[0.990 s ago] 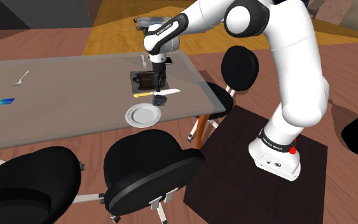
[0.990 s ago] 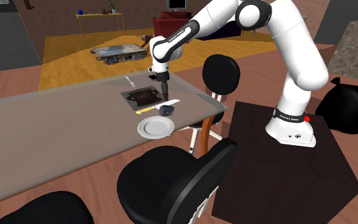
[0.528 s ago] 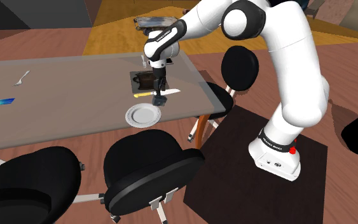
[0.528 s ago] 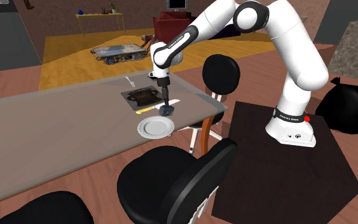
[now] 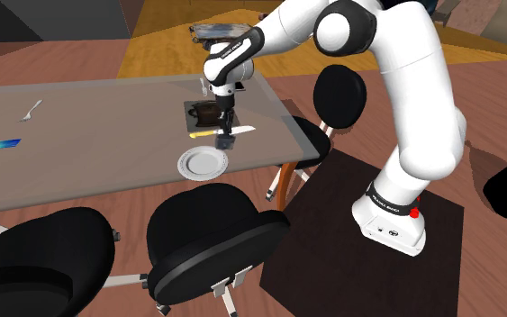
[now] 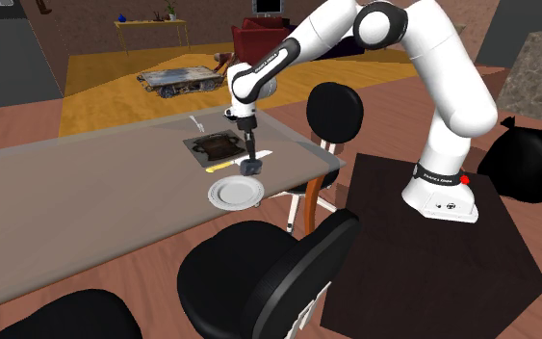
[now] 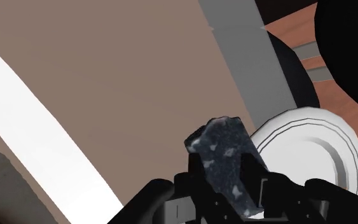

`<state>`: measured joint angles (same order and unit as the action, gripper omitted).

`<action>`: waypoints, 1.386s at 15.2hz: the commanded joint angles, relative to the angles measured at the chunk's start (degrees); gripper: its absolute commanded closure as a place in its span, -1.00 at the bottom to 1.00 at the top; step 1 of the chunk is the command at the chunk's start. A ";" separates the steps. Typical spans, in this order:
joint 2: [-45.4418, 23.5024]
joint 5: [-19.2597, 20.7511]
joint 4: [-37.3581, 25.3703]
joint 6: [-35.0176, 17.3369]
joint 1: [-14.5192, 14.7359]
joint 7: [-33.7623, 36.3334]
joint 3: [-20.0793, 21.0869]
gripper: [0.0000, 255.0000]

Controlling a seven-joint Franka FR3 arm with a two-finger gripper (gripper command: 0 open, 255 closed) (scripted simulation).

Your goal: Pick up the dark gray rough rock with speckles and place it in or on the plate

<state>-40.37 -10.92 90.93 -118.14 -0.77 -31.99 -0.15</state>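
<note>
Grey table (image 5: 89,126), white plate (image 5: 182,165) near its edge, and the gripper (image 6: 250,158) is clamped on the speckled dark rock (image 7: 225,159), low over the table just beside the plate. Looks like the grab's done, with the carry and drop left.

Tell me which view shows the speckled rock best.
Wrist view: the rock is close, speckles plain, clasped by the gripper. Shoulder and second exterior views show it as a small dark lump under the gripper.
</note>
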 commanded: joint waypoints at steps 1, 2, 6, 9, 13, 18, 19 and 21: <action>-0.19 0.06 0.14 0.00 -0.04 0.00 -0.07 1.00; -0.09 0.06 0.28 -0.04 -0.04 -0.01 -0.07 1.00; -0.29 0.06 0.02 0.03 -0.14 -0.13 -0.09 1.00; 0.11 -0.03 -0.30 -0.12 -0.16 -0.21 -0.04 -1.00; 3.48 8.81 3.36 -7.91 3.14 -15.41 2.36 -1.00; 1.34 8.82 4.02 -10.72 3.24 -15.40 2.39 -1.00; 0.88 8.83 4.12 -11.26 3.26 -15.40 2.40 -1.00; 0.16 8.82 4.25 -12.12 3.30 -15.40 2.39 -1.00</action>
<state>-39.63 -2.16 95.10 -130.00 2.62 -47.32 2.35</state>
